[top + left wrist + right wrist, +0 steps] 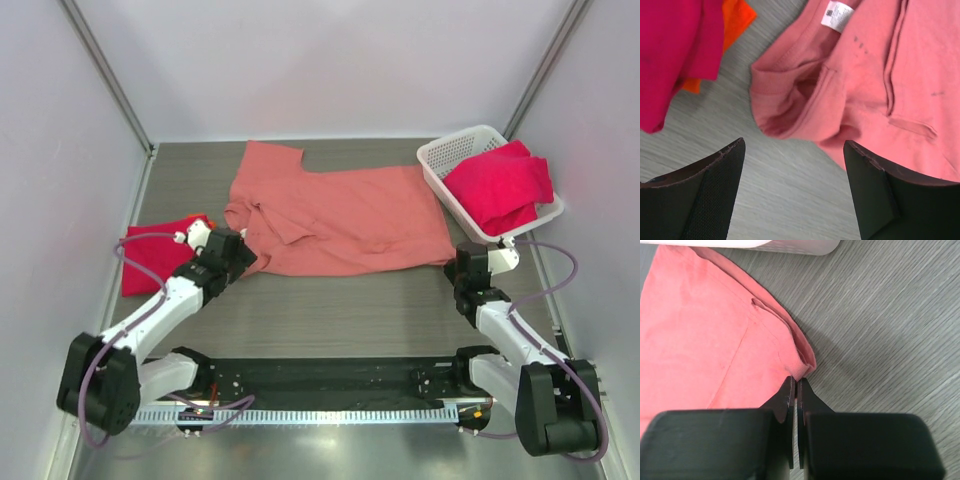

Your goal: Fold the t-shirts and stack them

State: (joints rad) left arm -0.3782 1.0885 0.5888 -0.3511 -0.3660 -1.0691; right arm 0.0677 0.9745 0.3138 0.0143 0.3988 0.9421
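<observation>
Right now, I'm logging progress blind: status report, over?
Left hand open near pink t-shirt collar. Right hand shut at its hem corner, grip unclear. Shirt spread, unfolded. Red t-shirt in basket, far right.

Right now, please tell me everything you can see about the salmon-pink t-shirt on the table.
The salmon-pink t-shirt looks like soft cotton cloth. It lies spread across the middle of the grey table, neck end to the left, one sleeve pointing to the far side. A small white label shows at the rumpled neck. Its hem end runs up to the white basket. The shut right gripper meets the near hem corner; whether it pinches cloth is unclear. The open left gripper hovers by the neck.
</observation>
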